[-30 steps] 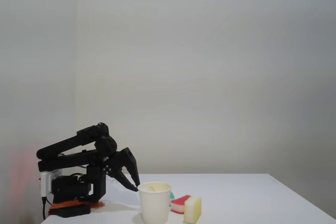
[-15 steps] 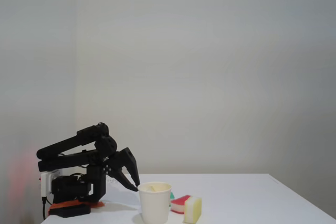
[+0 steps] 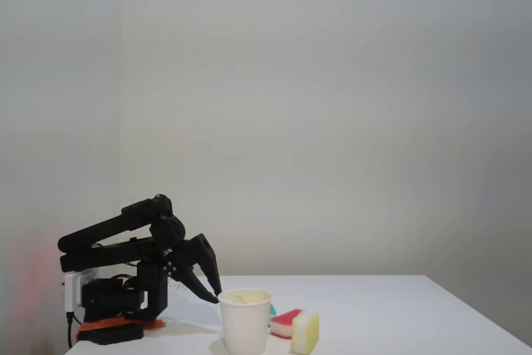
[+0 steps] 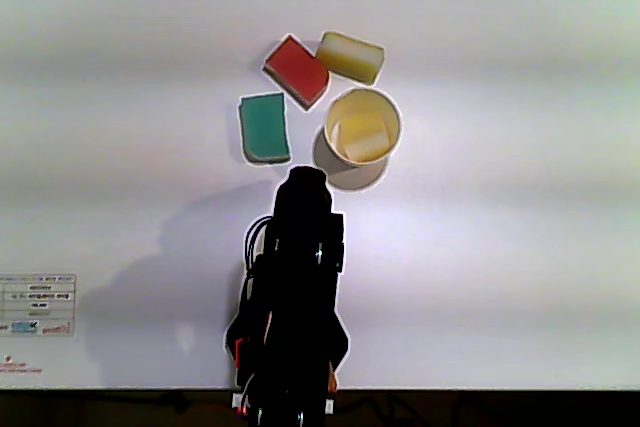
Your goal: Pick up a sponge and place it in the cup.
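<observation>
Cup (image 4: 363, 125) upright on the white table (image 4: 520, 247), already holding a yellow sponge (image 4: 364, 133) inside. Just beyond the cup's far rim, three more sponges loose on the table: yellow one (image 4: 351, 56), red one (image 4: 296, 70) beside it, green one (image 4: 264, 127) off the cup's left side in the top-down view. Claw (image 3: 214, 293) folded low close behind the cup in the fixed view, tips pointing down, holding nothing visible; cannot tell how far apart the fingers stand. Placement looks done, so best to lift clear without nudging the cup rim; for another sponge, approach the green one, well separated from the cup wall.
</observation>
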